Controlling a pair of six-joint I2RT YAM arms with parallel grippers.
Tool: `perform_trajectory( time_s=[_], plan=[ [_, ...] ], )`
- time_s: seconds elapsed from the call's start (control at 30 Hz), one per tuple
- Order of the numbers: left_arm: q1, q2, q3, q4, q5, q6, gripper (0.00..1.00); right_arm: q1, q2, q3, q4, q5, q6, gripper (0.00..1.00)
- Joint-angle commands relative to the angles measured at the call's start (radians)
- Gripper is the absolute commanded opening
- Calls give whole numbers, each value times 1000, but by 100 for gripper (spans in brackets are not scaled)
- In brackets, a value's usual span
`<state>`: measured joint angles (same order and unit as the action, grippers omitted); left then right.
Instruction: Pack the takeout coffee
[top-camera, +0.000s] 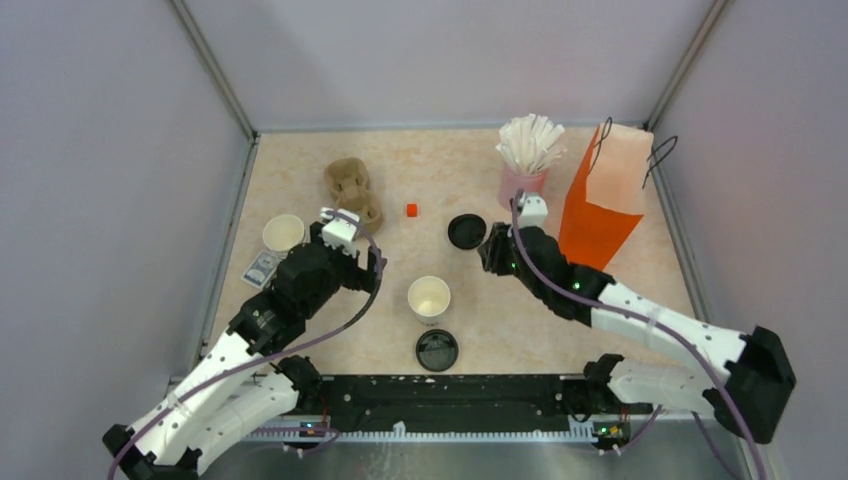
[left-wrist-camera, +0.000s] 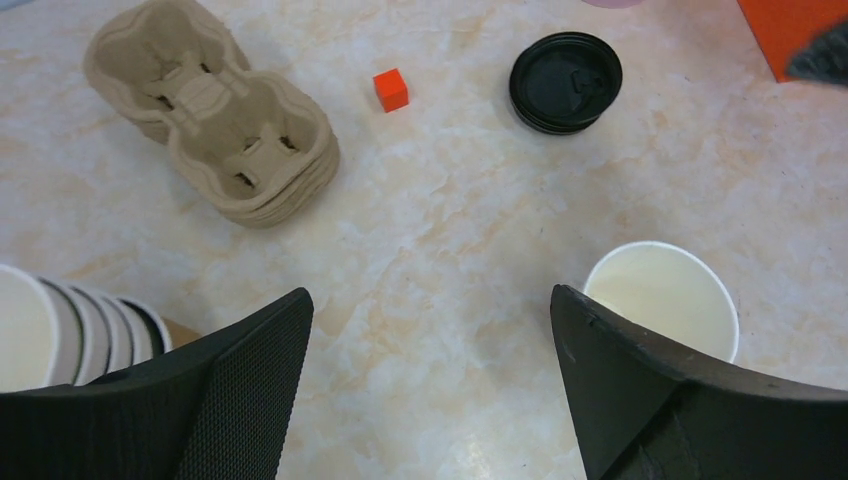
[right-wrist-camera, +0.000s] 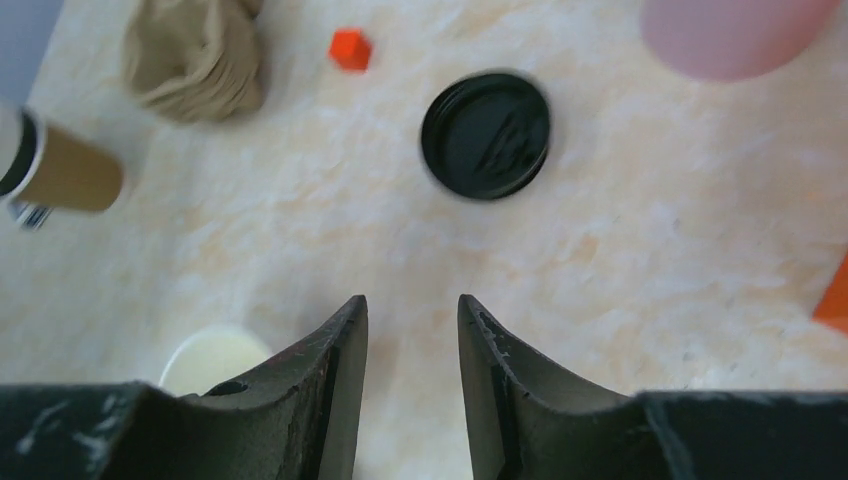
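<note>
Cream paper cup (top-camera: 429, 297) sits lidless mid-table, near black lid (top-camera: 437, 350) just in front, far black lid (top-camera: 467, 231) behind; left gripper (left-wrist-camera: 428, 300) gaping wide beside it, right gripper (right-wrist-camera: 412, 305) fingers slightly apart, both empty.

My right wrist view is smeared: the pink cup (right-wrist-camera: 735, 35) and carrier (right-wrist-camera: 195, 55) run off the top, and the bag (right-wrist-camera: 835, 295) is a sliver at the edge. On the left wrist view, my left gripper (left-wrist-camera: 430, 293) covers part of the cup stack (left-wrist-camera: 60, 325), which the frame also crops. From above, I can make out the packet (top-camera: 262, 268).
</note>
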<state>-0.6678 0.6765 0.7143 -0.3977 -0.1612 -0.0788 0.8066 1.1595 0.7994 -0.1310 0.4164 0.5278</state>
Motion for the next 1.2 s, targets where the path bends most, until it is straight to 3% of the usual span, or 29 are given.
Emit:
perform_trajectory(
  time_s=[0.0,0.13,0.33,0.5,0.87,1.03,1.17],
  plan=[
    [0,-95,4,51,-99,-9,94,165,-146,-128,-157,-33,171,38],
    [0,-148,-10,65,-108,-10,95,357,-156,-202,-169,33,385,38],
    [0,-174,-15,57,-136,-12,96,534,19,-209,-120,100,545,38],
    [-1,-180,-17,58,-136,-11,97,564,117,-223,-2,72,569,42],
    [0,-172,-16,61,-126,-7,97,570,286,-188,14,110,577,41],
    [0,-174,-16,57,-121,-6,96,581,311,-153,-75,159,611,24],
    [0,-178,4,36,-86,-41,94,587,203,-162,-135,181,598,6]
  ],
)
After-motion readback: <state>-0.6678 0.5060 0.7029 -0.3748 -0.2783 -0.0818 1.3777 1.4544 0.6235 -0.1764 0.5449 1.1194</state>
